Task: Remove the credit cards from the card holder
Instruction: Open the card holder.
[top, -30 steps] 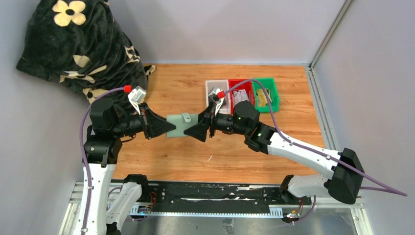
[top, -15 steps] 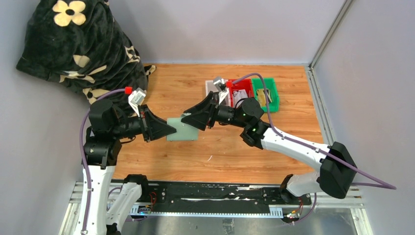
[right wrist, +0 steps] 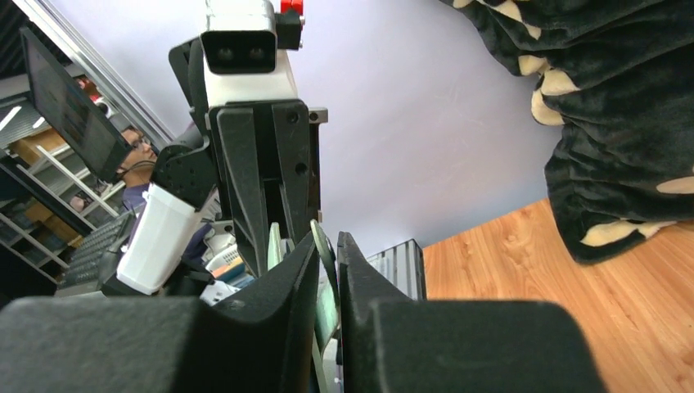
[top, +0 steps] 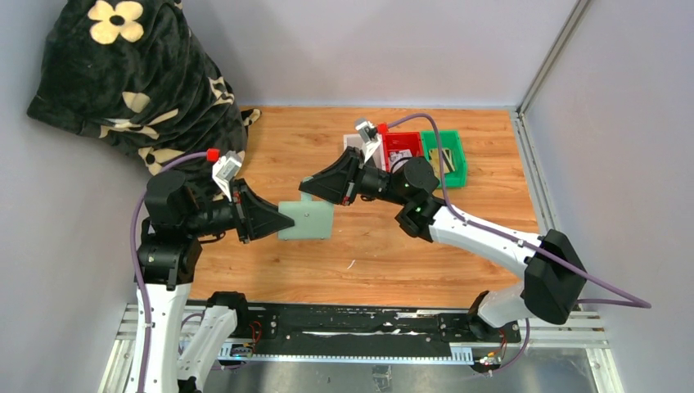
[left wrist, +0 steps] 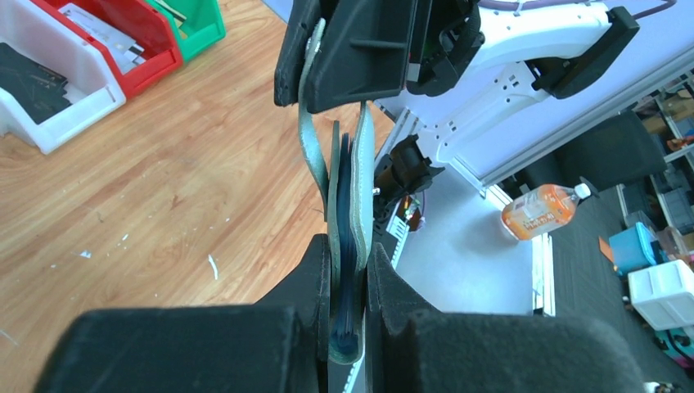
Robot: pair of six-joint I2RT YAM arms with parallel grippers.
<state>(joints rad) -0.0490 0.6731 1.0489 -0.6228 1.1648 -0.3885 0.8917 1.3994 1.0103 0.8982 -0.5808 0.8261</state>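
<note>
Left claw [top: 284, 219] is clamped on the card holder [top: 311, 223] at its 9 o'clock edge. It is held up off the desk [top: 385, 254], near desk centre, slightly toward 9 o'clock.
Holder: sage-green, soft, roughly square, flat face toward the top camera.
Right claw [top: 306, 185] is pinched narrow on the short tab [left wrist: 306, 94] at the holder's 12 o'clock edge.
Left wrist view, edge-on: two pale green flaps with dark thin layers [left wrist: 345, 213] packed between them. The outer flap bows away up to my right claw. Can't tell whether those layers are cards.
Right wrist view: thin green strip between my fingers [right wrist: 278, 319].
White bin [left wrist: 74, 115], red bin [left wrist: 155, 61] and green bin [left wrist: 205, 24] sit at desk 1 o'clock; black flowered blanket [top: 123, 74] at 10 o'clock.
</note>
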